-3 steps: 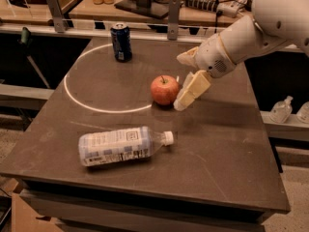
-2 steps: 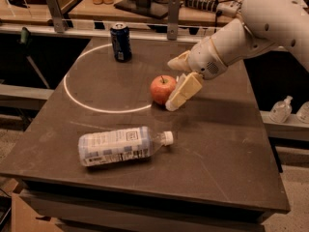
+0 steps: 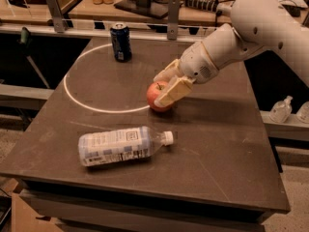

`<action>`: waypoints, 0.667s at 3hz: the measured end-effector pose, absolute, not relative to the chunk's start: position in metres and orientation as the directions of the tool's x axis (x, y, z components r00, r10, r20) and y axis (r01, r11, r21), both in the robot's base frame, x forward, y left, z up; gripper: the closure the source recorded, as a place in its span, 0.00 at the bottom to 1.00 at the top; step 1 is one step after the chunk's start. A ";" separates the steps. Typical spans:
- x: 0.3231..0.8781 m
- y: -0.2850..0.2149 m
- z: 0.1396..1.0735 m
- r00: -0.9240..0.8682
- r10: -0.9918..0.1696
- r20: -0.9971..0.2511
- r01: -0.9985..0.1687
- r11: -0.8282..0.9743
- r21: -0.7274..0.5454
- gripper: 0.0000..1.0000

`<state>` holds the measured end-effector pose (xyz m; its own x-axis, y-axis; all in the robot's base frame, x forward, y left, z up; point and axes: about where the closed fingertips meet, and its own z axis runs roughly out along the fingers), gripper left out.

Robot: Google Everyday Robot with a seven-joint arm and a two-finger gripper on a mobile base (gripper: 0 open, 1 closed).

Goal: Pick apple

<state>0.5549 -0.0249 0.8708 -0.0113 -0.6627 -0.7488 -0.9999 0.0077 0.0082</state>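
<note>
We see the apple (image 3: 153, 95) sitting on the bench (image 3: 217, 144) approx mid-bench, just right of the white circle line (image 3: 72, 93), w/ the pincer (image 3: 161, 88) reaching in from the right. The pincer is spread apart, one finger (image 3: 175, 90) across the apple's near-right side and the other behind it on the far side, so it straddles the fruit; we can't tell if the pads actually press it. A dark soda can (image 3: 120, 41) stands upright far-left, and a plastic bottle (image 3: 118, 145) lies on its side near-left, both well apart from the apple.
</note>
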 end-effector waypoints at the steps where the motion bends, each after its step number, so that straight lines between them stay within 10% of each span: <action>1: 0.553 -0.025 0.877 0.009 -0.639 -0.769 -1.000 0.006 -0.016 0.92; 2: 0.558 -0.032 0.911 0.022 -0.611 -0.791 -0.996 0.056 -0.071 1.00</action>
